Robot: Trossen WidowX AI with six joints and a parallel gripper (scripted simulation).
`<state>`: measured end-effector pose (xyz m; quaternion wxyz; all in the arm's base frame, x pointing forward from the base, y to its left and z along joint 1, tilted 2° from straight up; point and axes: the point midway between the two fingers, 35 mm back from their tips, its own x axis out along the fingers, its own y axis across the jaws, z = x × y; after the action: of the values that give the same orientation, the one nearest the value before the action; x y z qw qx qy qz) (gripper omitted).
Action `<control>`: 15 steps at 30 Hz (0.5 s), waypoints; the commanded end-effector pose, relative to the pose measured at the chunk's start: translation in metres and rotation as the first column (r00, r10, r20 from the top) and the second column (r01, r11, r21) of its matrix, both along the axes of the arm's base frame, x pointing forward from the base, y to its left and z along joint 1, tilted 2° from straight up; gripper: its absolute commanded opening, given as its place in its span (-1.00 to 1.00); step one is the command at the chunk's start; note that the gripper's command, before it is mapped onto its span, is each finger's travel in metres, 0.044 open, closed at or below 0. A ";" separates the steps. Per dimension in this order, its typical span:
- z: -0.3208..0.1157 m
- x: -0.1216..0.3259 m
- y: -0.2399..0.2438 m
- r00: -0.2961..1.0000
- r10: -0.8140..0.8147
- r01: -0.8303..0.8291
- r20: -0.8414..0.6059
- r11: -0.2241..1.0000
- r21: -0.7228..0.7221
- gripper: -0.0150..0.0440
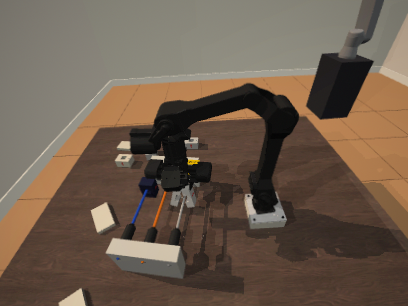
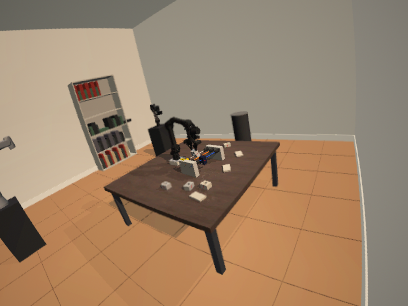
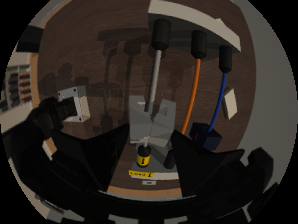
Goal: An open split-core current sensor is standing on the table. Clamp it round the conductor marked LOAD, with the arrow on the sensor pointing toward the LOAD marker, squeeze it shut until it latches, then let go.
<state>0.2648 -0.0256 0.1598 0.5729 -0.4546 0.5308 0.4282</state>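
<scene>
The light grey split-core sensor point(image 1: 189, 196) point(image 3: 139, 122) is open, its two halves spread in a V. My gripper point(image 3: 150, 129) is shut on it, with a black finger at each side. The pale grey conductor point(image 1: 180, 216) point(image 3: 155, 75) shows in the gap between the halves in the wrist view and comes out beyond them. Whether it lies fully inside the sensor I cannot tell. A yellow tag point(image 3: 143, 158) is at its far end, above a yellow label point(image 3: 141, 174) point(image 1: 193, 161) whose text is too small to read surely. No arrow on the sensor is visible.
The orange conductor point(image 1: 159, 212) point(image 3: 193, 95) and blue conductor point(image 1: 139, 208) point(image 3: 218, 102) run beside the grey one. A dark blue block point(image 1: 148, 187) point(image 3: 205, 136) is at the blue one. A white terminal block point(image 1: 145, 260) point(image 2: 189, 168) holds conductor ends; pale blocks lie around.
</scene>
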 end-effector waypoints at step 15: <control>-0.019 0.000 0.000 1.000 0.001 -0.001 0.000 1.000 0.000 -0.49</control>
<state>0.2651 -0.0253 0.1394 0.5723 -0.4545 0.5309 0.4290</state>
